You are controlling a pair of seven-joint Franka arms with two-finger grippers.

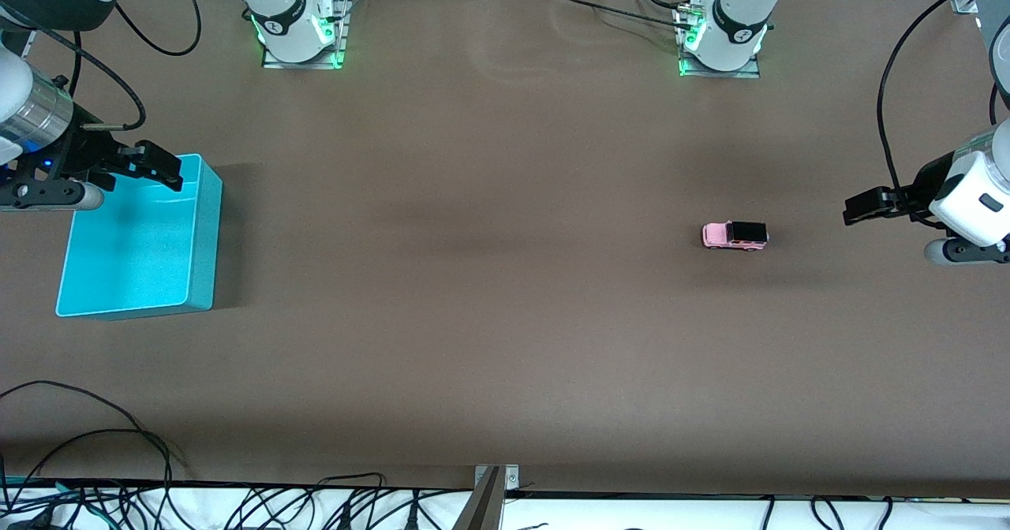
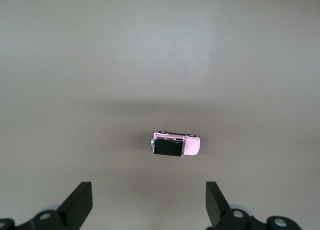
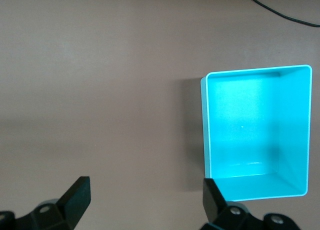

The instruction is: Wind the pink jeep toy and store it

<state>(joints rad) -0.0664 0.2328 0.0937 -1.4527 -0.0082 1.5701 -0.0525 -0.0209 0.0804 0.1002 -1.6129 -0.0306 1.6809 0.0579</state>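
The pink jeep toy (image 1: pixel 735 236) (image 2: pixel 176 145), light pink with a black roof, stands on the brown table toward the left arm's end. My left gripper (image 1: pixel 864 205) (image 2: pixel 148 202) hangs open in the air beside it, with nothing between its fingers. The turquoise bin (image 1: pixel 201 230) (image 3: pixel 206 120) sits at the right arm's end of the table and shows nothing inside. My right gripper (image 1: pixel 158 166) (image 3: pixel 145 200) is open over the bin's edge, holding nothing.
Both arm bases (image 1: pixel 300 21) (image 1: pixel 722 29) stand along the table edge farthest from the front camera. Black cables (image 1: pixel 118 467) lie along the nearest edge, and one cable (image 3: pixel 280 10) trails near the bin. Bare brown table lies between jeep and bin.
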